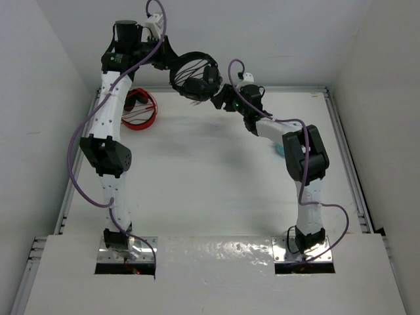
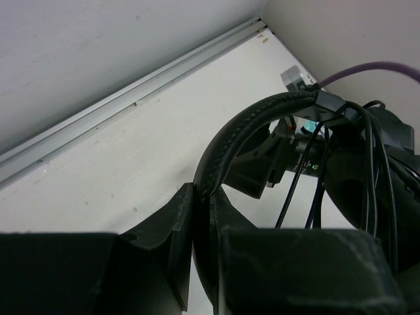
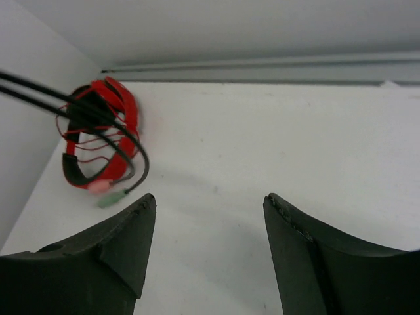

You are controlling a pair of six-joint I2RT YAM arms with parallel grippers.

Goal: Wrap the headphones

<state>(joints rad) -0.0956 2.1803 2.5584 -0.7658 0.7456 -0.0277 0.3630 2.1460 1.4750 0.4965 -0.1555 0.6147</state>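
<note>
One headphones (image 1: 202, 83) set in left pincer (image 2: 202, 205), one red set (image 1: 140, 110) lying apart.

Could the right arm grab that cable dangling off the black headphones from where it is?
Probably yes: the right gripper is open, and the cable hangs close beside it with nothing between. The left gripper holds the headphones up.

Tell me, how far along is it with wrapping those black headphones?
Partway: the headphones are held up, the left gripper is shut on the band, and some cable strands already cross it. In hand: the right gripper is open, with the cable's plug end dangling beside it. Left: probably winding up that loose tail.
</note>
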